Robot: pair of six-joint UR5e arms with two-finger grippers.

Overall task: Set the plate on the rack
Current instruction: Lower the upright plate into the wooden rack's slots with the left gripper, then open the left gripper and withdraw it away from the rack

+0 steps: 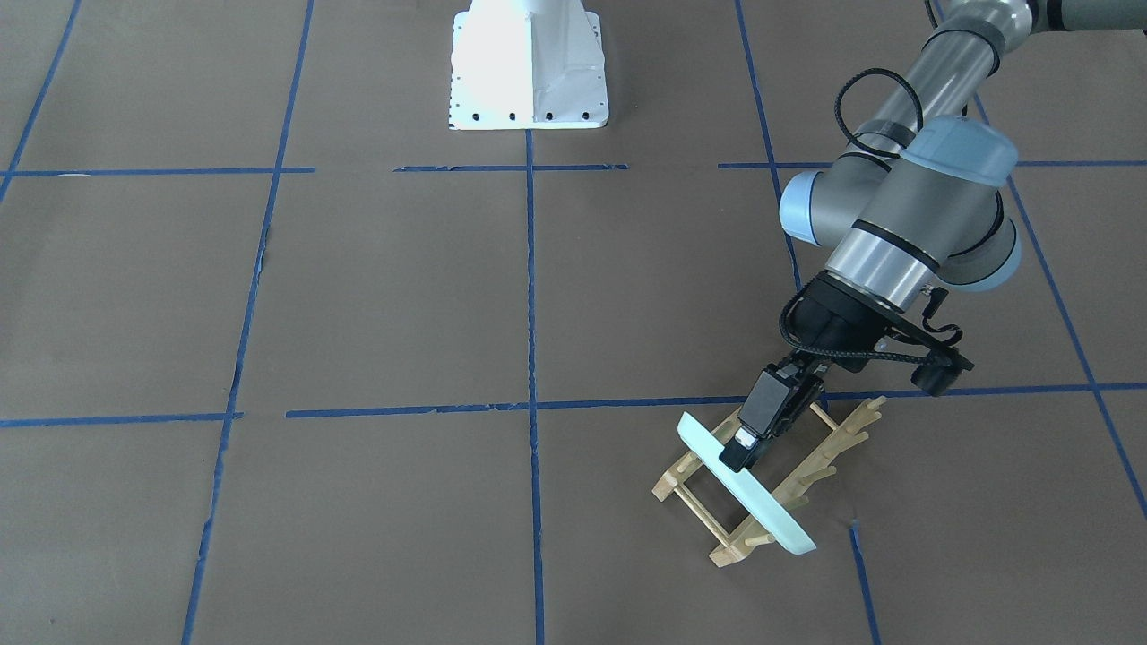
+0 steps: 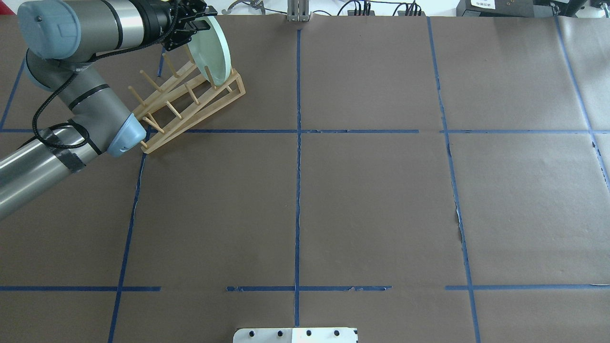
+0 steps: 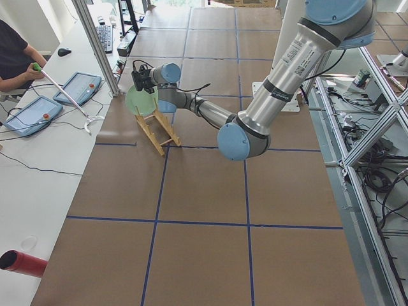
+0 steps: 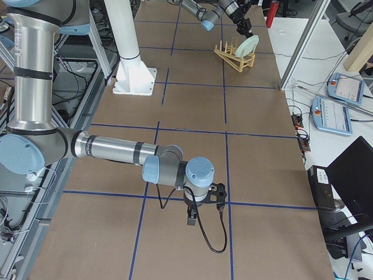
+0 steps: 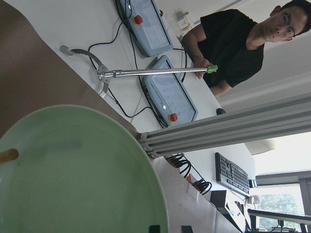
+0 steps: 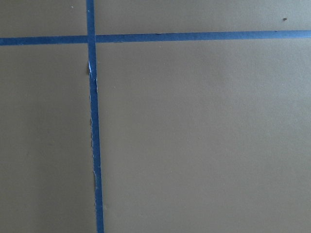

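Plate [image 1: 762, 497] stands on edge in the end slot of the rack [image 2: 209, 108], leaning against the upright pegs, at the far-left corner of the tabletop [image 1: 403, 296] as the robot sees it. Its lower rim looks seated between the two rails. The left hand [image 1: 739, 452] is opening at the upper rim, one finger on each face. By my reading the placing is nearly done, and what is left is to finish letting go and lift clear without tipping the plate.

The right hand [image 4: 190, 220] hangs low over bare tabletop, well apart from the rack, and I cannot tell whether it is open or closed.

No brand or writing is legible. A white sticker [image 3: 291, 60] on the left arm's upper link carries print too small to read.
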